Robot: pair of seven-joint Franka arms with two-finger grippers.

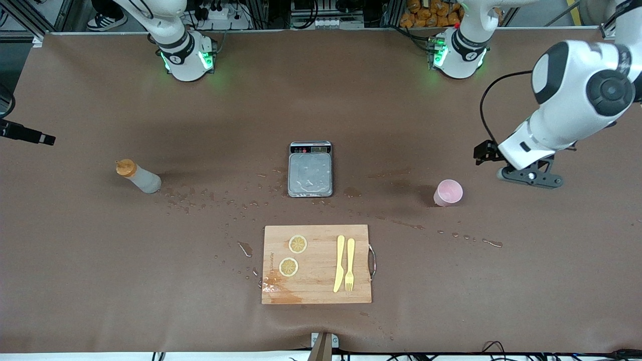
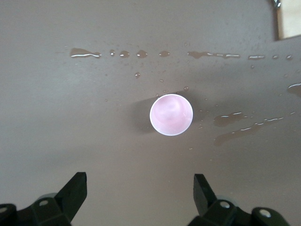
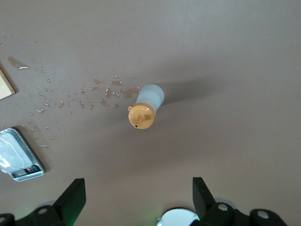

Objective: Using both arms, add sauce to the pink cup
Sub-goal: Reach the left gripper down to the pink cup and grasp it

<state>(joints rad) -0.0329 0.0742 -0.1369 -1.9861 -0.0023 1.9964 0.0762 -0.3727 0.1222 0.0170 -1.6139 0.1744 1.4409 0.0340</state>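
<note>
Puddles around the pink cup and sauce bottle could let either slide from us, left gripper and right gripper both hovering spread and empty.

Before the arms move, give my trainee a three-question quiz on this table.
1. True or false: the sauce bottle stands upright, toward the right arm's end of the table.
2. What lies beside the fork on the cutting board? A) spoon B) knife C) whisk
3. Fill in: the left gripper hangs open above the table beside the ____.

Key: 1 true. 2 B, the knife. 3 pink cup. The right gripper, near the bottle, is open too.
</note>
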